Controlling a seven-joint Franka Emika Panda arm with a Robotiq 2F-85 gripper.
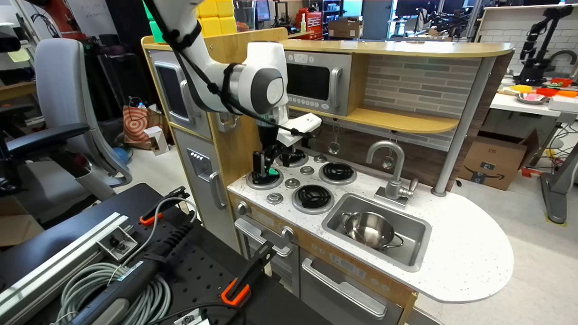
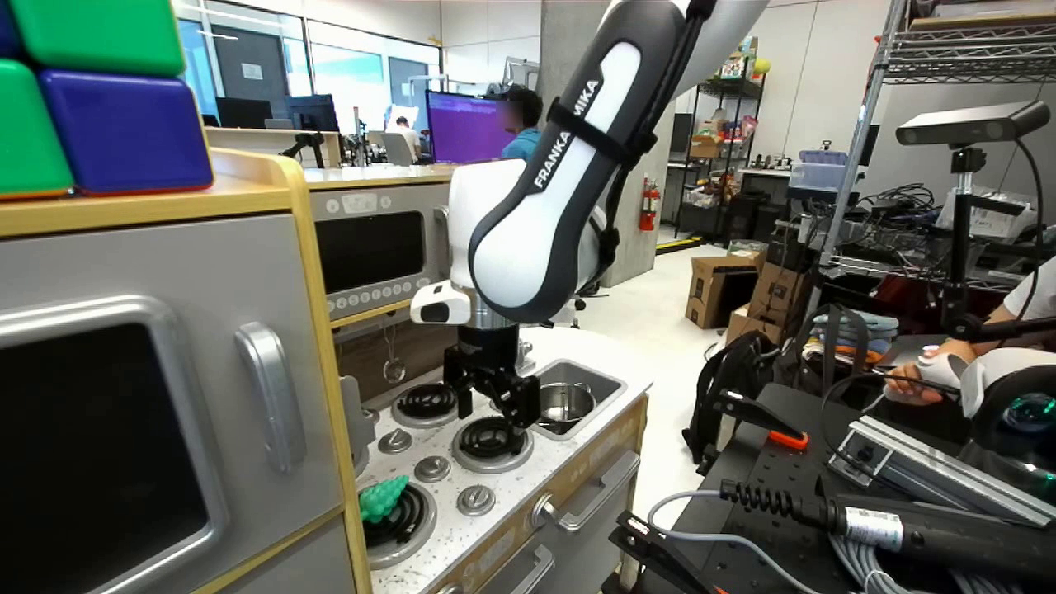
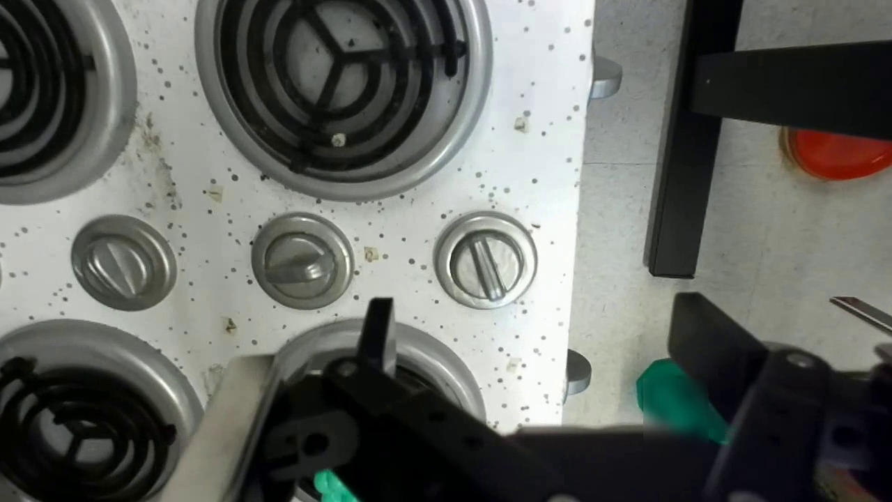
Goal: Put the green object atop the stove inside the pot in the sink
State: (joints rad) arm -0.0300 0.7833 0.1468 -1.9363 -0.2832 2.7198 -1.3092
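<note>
Jaws spread wide apart; the gripper (image 2: 493, 408) hangs fingers-down over the stove (image 3: 550, 195). In the wrist view one finger (image 3: 375, 335) overlaps a burner, while the opposite one shows beyond the counter's front edge. The arm (image 2: 569, 157) slants down from the upper right in an exterior view, folds at a rounded joint and ends in an upright wrist. The green object (image 2: 384, 499), knobbly in texture, lies on the front burner disc (image 2: 412, 524) beside the tall grey-fronted cabinet (image 2: 214, 272), apart from the fingers; in the wrist view the gripper covers most of it. The pot (image 1: 368, 228), two-handled, sits inside the sink (image 1: 415, 234), near the curved faucet (image 1: 395, 171).

Surface: speckled white, with coiled burners and metal knobs (image 3: 486, 261) set between them. The microwave (image 1: 311, 79) is mounted above.

Room: a black perforated table (image 1: 203, 266), carrying coiled grey cable (image 1: 83, 282) and an orange-tipped clamp (image 1: 250, 271), faces the toy kitchen; behind it stands an office chair (image 1: 61, 81). A purple screen (image 2: 466, 128), a fire extinguisher (image 2: 649, 206) and wire shelving (image 2: 973, 58) appear in an exterior view.
</note>
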